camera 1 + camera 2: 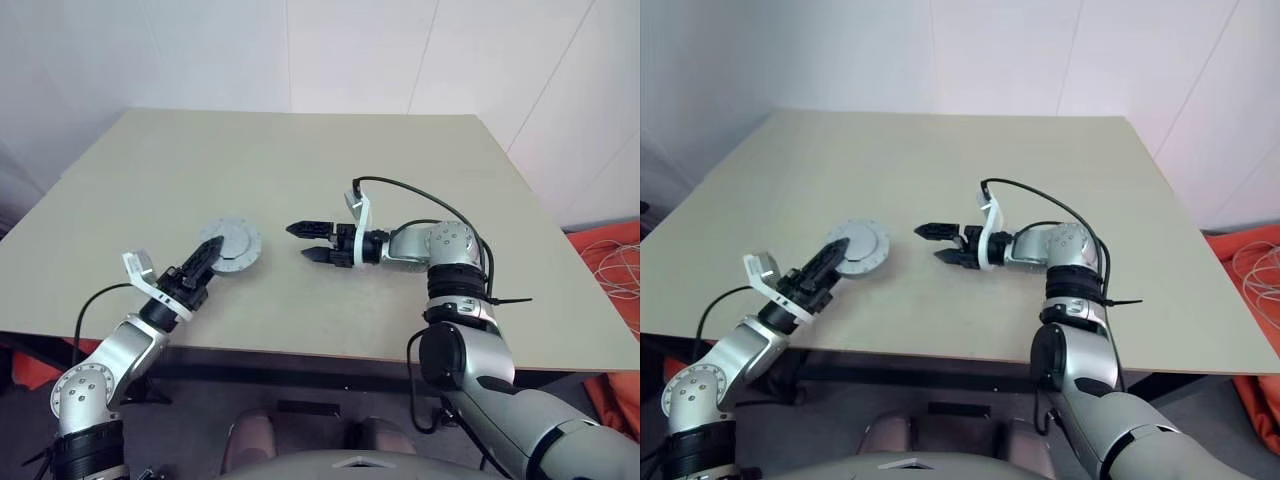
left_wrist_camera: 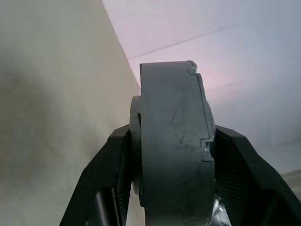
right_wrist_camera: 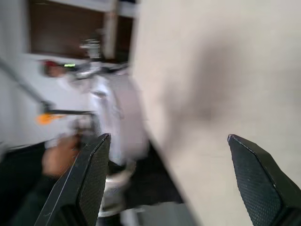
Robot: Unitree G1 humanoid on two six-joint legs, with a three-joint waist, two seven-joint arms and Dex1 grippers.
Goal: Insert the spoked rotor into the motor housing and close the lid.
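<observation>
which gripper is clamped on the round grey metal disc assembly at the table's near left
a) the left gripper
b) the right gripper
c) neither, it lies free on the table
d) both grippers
a) the left gripper has its black fingers pressed against both sides of the round grey metal disc assembly, while the right gripper stands open and empty off to its side above the beige table.
</observation>
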